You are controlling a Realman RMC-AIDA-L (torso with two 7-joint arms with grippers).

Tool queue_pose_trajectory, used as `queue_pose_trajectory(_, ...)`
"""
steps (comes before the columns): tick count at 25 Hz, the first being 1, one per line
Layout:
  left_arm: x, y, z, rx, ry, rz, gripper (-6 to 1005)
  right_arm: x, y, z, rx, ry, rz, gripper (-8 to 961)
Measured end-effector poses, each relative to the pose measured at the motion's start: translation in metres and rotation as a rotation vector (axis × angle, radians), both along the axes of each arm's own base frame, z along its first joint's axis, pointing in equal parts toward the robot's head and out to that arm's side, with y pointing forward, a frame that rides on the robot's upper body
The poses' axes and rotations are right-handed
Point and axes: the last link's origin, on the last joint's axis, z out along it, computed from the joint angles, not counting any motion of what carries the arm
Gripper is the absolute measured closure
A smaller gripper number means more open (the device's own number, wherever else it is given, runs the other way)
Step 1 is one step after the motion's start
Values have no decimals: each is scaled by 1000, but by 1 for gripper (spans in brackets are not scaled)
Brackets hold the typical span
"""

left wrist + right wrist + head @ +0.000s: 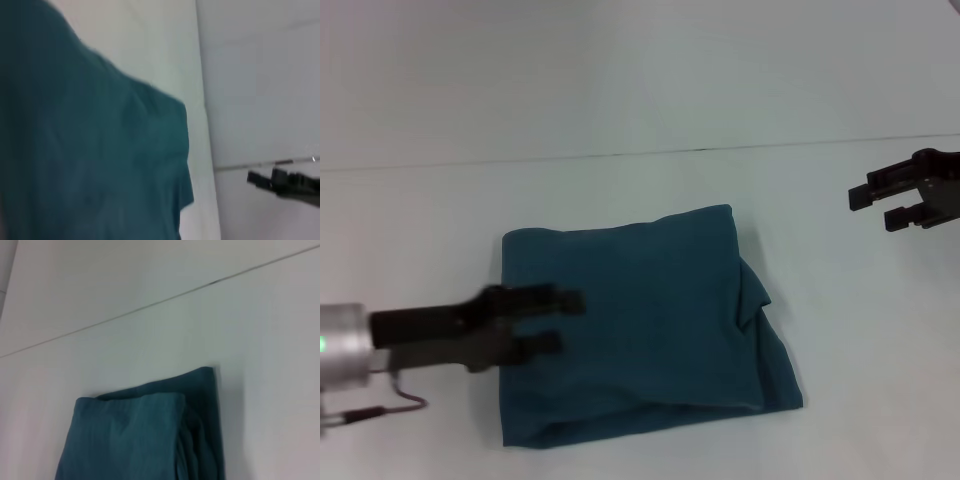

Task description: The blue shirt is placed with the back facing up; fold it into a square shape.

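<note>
Although the blue shirt [640,325] already lies folded into a rough, nearly square packet at the middle of the counter [620,80], its edge at 3 o'clock is untidy: a loose flap of cloth bulges out there and runs down toward 5 o'clock. The step in hand looks like the last one, tidying and squaring the packet (or simply letting go after the final fold).

The left gripper [560,322] reaches in from 9 o'clock and hovers over the packet's 9 o'clock side, its two dark fingers [545,299] apart with nothing between them; whether they touch the cloth I cannot tell. The right gripper [892,203] hangs well apart from the shirt, out at 2 o'clock, its fingers likewise spread and empty.

By my judgement the next move calls for tucking or smoothing the stray flap at 3 o'clock so that all four edges line up, without dragging the layers underneath out of place. The right gripper is the nearer one for that.

Counted: one shirt, two grippers, one counter with a thin seam line [620,155] running across it beyond the shirt at 12 o'clock.
</note>
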Motion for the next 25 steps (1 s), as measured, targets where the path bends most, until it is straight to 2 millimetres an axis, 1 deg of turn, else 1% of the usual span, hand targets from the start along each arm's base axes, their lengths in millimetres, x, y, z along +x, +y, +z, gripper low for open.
queue_pose_trajectory(4,10,2,-22,-34,-9,-10,334,-1,0,-1,-3,-3,3,209)
queue_pose_trajectory(7,13,6,-38,-44,-11,1,269,1,-1,-1,-4,-3,0,209)
queue_pose_trajectory(10,13,8,-46,-45,2,8,156,4,-2,-1,-3,-1,-7,209)
queue_pose_trajectory(12,9,7,-50,-49,22,18,80,5,-3,-1,-3,0,-10,209)
queue_pose_trajectory(13,4,6,-52,-51,41,30,79,5,-3,-1,-3,0,-11,209)
queue_pose_trajectory(17,-3,2,-56,-62,73,41,76,6,-4,-1,-4,-2,-11,209)
queue_pose_trajectory(20,0,-1,-52,-68,63,0,77,5,-4,-2,-7,-6,-4,209)
queue_pose_trajectory(23,10,-3,-32,-45,3,-121,77,4,-5,-3,-18,-7,32,209)
queue_pose_trajectory(25,12,-10,-15,-44,-5,-218,77,1,-7,-8,-38,-3,101,209)
